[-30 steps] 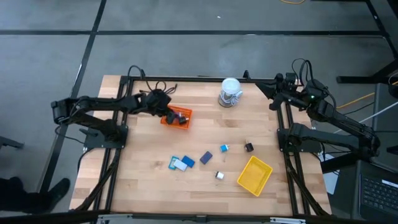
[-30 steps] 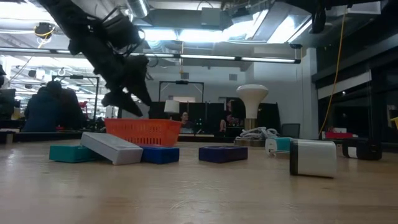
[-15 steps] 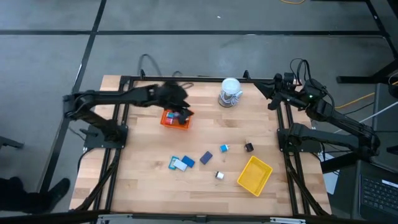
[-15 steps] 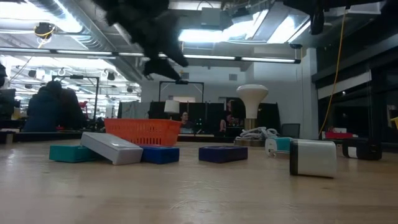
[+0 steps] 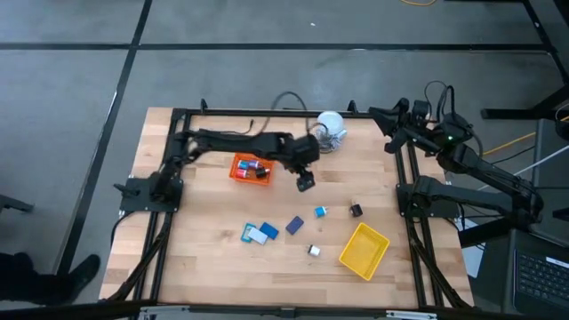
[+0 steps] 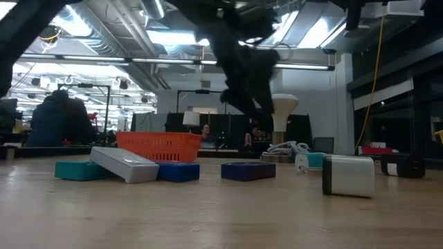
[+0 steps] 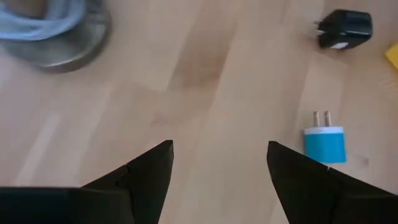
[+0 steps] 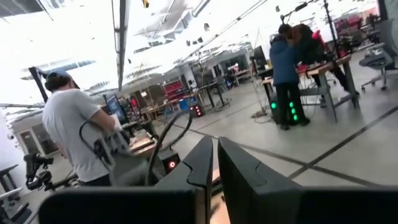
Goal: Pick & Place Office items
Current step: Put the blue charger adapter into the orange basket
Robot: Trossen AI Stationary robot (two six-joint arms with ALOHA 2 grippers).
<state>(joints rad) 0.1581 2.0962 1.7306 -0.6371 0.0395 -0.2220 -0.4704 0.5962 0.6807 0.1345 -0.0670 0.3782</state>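
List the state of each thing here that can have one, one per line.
Left gripper: open, empty, above bare wood.
Right gripper: shut, parked at the table's right rear edge.
Orange mesh tray: upright, holds small items.
Yellow mesh tray: upright, looks empty.
Light blue plug block: lying flat, prongs showing.

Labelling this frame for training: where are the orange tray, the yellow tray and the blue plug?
orange tray (image 5: 238,172), high view, left rim.
yellow tray (image 5: 364,251), high view, bare floor.
blue plug (image 7: 324,144), left wrist view, body centre.
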